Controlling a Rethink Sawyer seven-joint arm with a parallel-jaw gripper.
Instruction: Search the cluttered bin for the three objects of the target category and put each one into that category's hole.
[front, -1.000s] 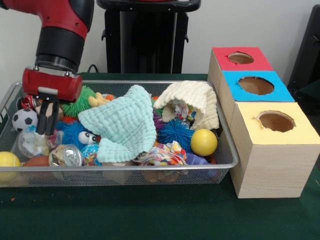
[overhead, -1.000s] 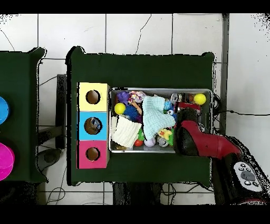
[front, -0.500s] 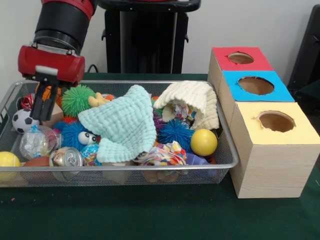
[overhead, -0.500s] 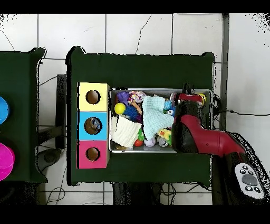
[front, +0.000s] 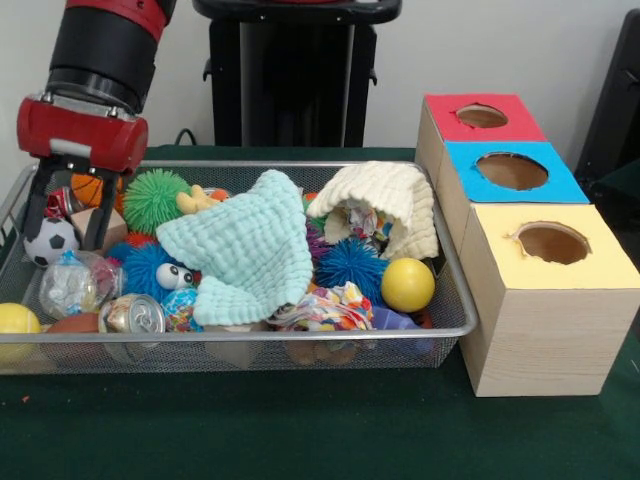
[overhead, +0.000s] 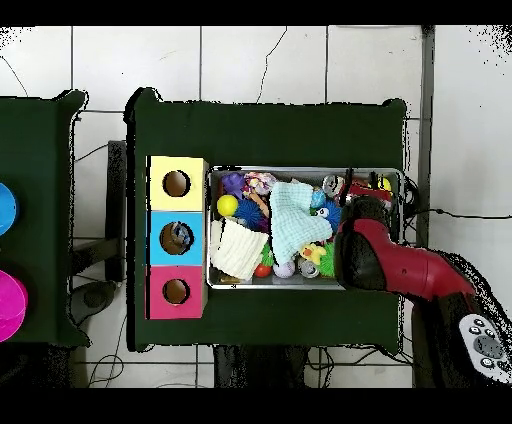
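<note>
1. One wire bin (front: 250, 345) is sitting on the green table (front: 300, 430), and it is full of toys.
2. Near the front left of the bin, a yellow ball (front: 15, 320) is lying by the corner, and a shiny can (front: 132, 313) is lying farther to the right.
3. A crinkly clear bag (front: 68, 285) is resting just behind the can.
4. In the middle, a mint green cloth (front: 245, 250) is covering many toys, and a blue fuzzy toy with big eyes (front: 160, 272) is peeking out at its left edge.
5. To the right, another yellow ball (front: 407, 284) is sitting by a blue spiky ball (front: 350, 264).
6. A cream cloth (front: 385, 200) is lying behind them, folded like a little tent.
7. On the left side, the gripper (front: 68, 215) is hanging over the bin with its two black fingers (front: 36, 205) spread wide apart, and it is holding nothing.
8. A soccer ball (front: 50, 240) is sitting low between those fingers.
9. A green spiky ball (front: 157, 198) is lying farther back, to the right of the gripper.
10. Three boxes are standing in a row right of the bin: the yellow box (front: 545, 300) is nearest, the blue box (front: 510, 175) is behind it, and the red box (front: 480, 118) is farthest.
11. Each box is showing a round hole on top.
</note>
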